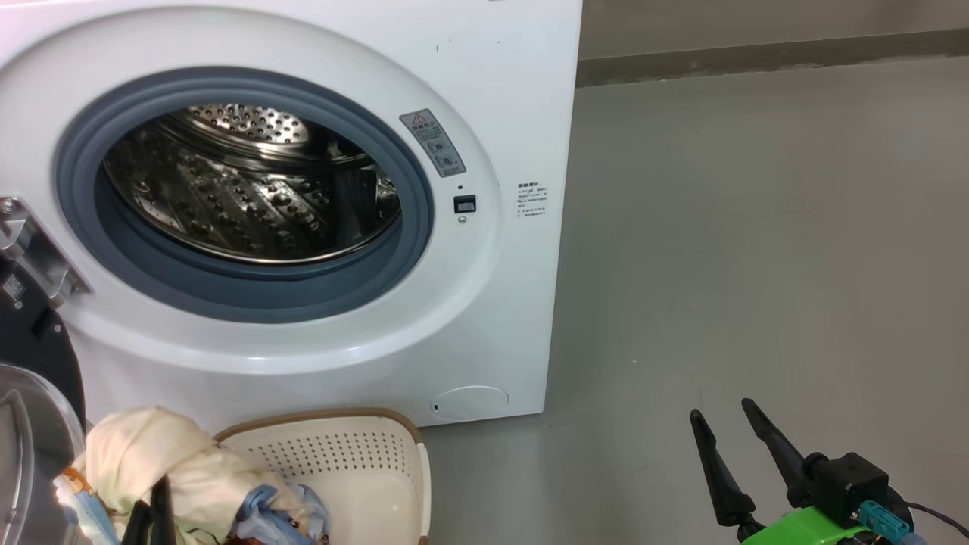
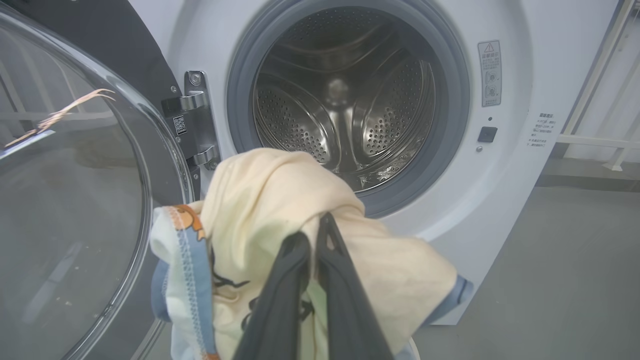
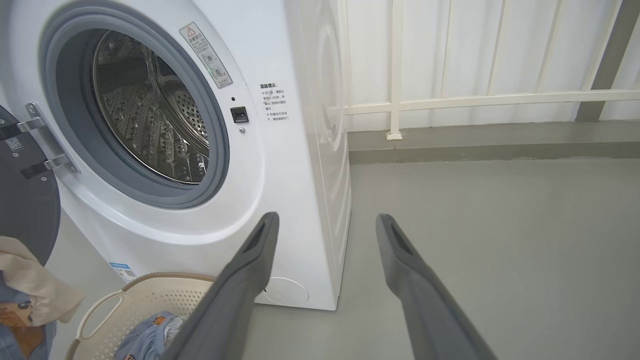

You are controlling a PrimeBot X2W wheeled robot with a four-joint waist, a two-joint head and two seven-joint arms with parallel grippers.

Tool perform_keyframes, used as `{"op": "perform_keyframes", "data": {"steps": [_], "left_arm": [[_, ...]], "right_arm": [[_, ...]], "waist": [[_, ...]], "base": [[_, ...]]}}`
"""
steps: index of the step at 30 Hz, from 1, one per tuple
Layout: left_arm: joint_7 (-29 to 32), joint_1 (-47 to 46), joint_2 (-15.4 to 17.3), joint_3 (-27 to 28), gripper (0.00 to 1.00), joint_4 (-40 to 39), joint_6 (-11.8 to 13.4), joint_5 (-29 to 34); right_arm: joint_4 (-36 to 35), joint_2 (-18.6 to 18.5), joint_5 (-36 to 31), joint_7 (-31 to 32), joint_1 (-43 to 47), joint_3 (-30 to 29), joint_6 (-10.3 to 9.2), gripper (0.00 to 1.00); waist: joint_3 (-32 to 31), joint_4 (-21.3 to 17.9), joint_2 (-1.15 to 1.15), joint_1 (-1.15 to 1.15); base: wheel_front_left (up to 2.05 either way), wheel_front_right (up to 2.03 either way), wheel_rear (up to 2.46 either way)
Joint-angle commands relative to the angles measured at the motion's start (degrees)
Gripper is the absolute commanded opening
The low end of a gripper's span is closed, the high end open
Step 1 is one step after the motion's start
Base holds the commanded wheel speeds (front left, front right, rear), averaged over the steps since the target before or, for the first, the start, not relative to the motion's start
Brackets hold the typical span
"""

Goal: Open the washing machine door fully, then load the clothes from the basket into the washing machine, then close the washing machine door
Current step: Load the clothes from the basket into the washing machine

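We note clothes (image 2: pixel 270 200): cream over blue cartoon print, one bundle, lower centre, gripped by left pincer (image 2: pixel 312 234); right pincer (image 3: pixel 325 222) wide.

The head camera looks down at the washing machine (image 1: pixel 500 303) from up close. Both wrist cameras look from low down, straight ahead. All 3 see its drum (image 1: pixel 250 189).

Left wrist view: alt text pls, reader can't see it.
The left gripper is shut on the clothes, a cream and blue-printed bundle, before the washing machine, whose steel drum looks empty. The washing machine door stands open at the view's left.
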Motion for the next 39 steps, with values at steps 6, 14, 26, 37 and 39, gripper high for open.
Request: {"op": "perform_keyframes", "data": {"steps": [6, 14, 26, 37, 39], "left_arm": [[-0.4, -1.7, 0.2, 1.8, 0.0, -0.8, -0.6, -0.5], [-0.4, -4.3, 0.1, 0.8, 0.0, 0.9, -1.0, -1.7], [-0.4, -12.1, 0.1, 0.7, 0.0, 3.7, -2.2, -1.9], [-0.4, -24.9, 2.4, 2.8, 0.0, 9.4, -3.8, -1.2], [-0.4, -27.5, 3.3, 2.4, 0.0, 10.9, -4.0, -0.9]], "right_arm": [[-1.4, -0.6, -0.3, -0.3, -0.9, 1.1, 0.09, 1.0], [-2.2, -0.4, -0.5, -0.3, -1.3, 0.8, 0.09, 1.0], [-3.4, -0.2, -0.9, -0.3, -3.4, 0.5, 0.09, 1.0], [-4.4, -0.2, -1.5, -0.3, -6.4, 0.6, 0.09, 1.0], [-4.5, -0.1, -1.5, -0.3, -6.8, 0.6, 0.09, 1.0]], "waist": [[0.7, -0.1, 0.0, 0.0], [3.3, -0.5, 0.0, 0.0], [9.7, -2.1, 0.0, 0.0], [17.0, -5.0, 0.0, 0.0], [18.2, -5.5, 0.0, 0.0]], "base": [[0.0, 0.0, 0.0], [0.0, 0.0, 0.0], [0.0, 0.0, 0.0], [0.0, 0.0, 0.0], [0.0, 0.0, 0.0]]}}
